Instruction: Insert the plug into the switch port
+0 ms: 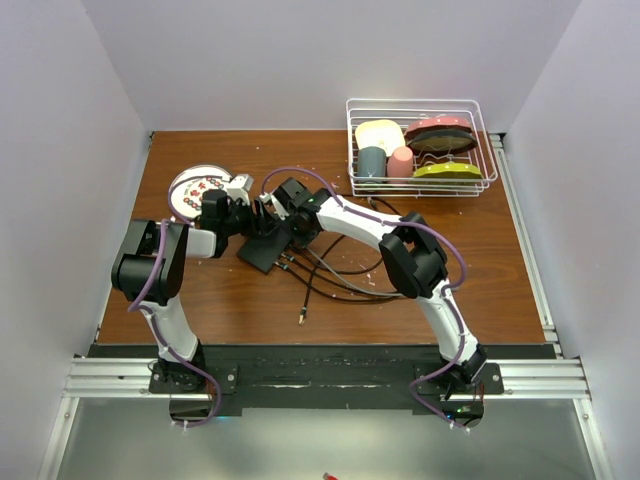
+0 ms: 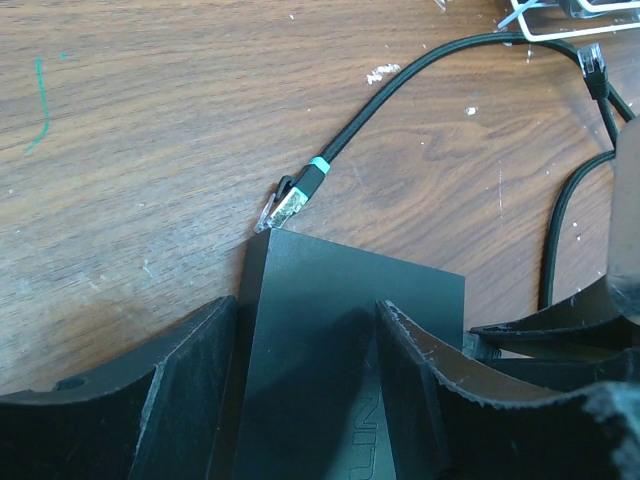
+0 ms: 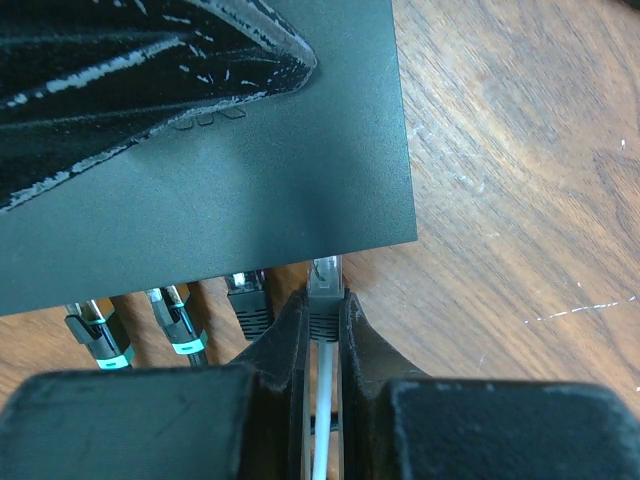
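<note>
The switch [image 3: 210, 190] is a flat matte-black box on the wooden table, also seen in the top view [image 1: 262, 254] and the left wrist view [image 2: 340, 340]. My right gripper [image 3: 323, 305] is shut on a clear-tipped plug [image 3: 326, 275] with a white cable. The plug's tip is at the switch's socket edge, near its right corner. Three other plugs [image 3: 245, 292] sit along that edge. My left gripper [image 2: 305, 310] is open and straddles the switch, with one finger [image 2: 425, 390] over its top and the other [image 2: 190, 385] beside its edge.
A loose plug with a teal band [image 2: 300, 190] lies at the switch's far corner. Black cables [image 1: 330, 275] trail across the table. A round white plate [image 1: 196, 190] sits at the back left. A wire dish rack [image 1: 420, 190] with dishes stands at the back right.
</note>
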Tool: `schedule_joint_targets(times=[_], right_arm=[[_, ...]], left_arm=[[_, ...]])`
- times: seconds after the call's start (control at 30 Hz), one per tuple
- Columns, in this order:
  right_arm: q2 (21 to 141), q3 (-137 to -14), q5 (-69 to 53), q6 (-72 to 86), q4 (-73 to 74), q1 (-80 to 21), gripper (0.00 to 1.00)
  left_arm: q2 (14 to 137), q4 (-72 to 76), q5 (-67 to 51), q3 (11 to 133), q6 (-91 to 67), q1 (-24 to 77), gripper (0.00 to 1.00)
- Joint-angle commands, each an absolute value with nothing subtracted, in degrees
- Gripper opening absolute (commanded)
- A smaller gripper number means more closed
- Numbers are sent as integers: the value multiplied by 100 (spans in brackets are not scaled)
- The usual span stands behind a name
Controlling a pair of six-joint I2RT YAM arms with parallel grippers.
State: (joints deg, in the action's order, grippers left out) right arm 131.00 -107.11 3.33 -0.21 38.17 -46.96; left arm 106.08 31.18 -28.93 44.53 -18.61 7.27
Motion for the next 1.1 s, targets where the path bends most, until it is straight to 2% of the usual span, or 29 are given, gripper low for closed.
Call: schedule_joint_targets(times=[0.0, 0.3, 0.67, 1.07], right_arm=[[13175, -11030, 281, -35, 3595, -4764, 0], [13289, -11135, 317, -228, 3595, -4764, 0], [13482, -11514, 317, -510, 3823, -4764, 0], [13210, -11031, 228, -387, 2980, -4764, 0]], left_arm=[[10652, 3182, -3015, 4623, -1740, 817, 61], [10661, 3217, -3103, 4632, -1670, 861, 60], [10714, 3164, -3296, 4702, -1538, 949, 52], [10802, 2962, -3454, 4834, -1468, 1019, 45]])
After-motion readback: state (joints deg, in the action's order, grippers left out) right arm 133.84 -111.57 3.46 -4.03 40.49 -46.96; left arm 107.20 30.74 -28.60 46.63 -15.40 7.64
